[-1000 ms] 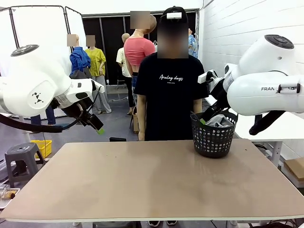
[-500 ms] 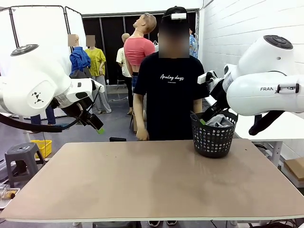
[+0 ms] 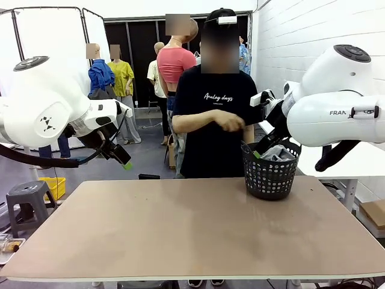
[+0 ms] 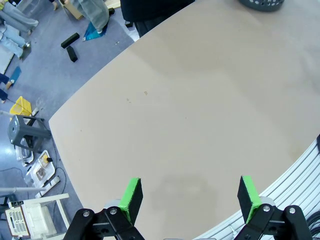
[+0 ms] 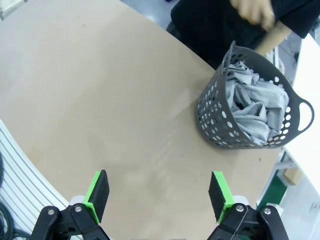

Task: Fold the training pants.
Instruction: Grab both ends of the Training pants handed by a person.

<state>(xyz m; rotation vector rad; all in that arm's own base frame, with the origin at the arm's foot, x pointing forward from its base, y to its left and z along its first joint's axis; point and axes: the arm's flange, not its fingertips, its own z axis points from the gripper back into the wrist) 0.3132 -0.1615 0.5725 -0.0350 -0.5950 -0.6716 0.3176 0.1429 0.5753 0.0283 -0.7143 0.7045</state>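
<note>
While the pants (image 5: pixel 252 107) lay bunched in the basket (image 5: pixel 215 119), left gripper (image 4: pixel 190 192) and right gripper (image 5: pixel 159 192) gaping empty clear of it, a snagged pull risked tipping it.

I see my two arms as glossy white, rounded shells. The left arm (image 3: pixel 45 111) has a grey round end cap, a black diamond marking and a black cable (image 3: pixel 36 160) underneath. The right arm (image 3: pixel 337 102) bears dark lettering. The left gripper (image 4: pixel 190 192) and right gripper (image 5: pixel 160 192) are black linkages with green pads (image 4: pixel 131 197). The person (image 3: pixel 216 120) wears a black short-sleeved T-shirt with white script.
</note>
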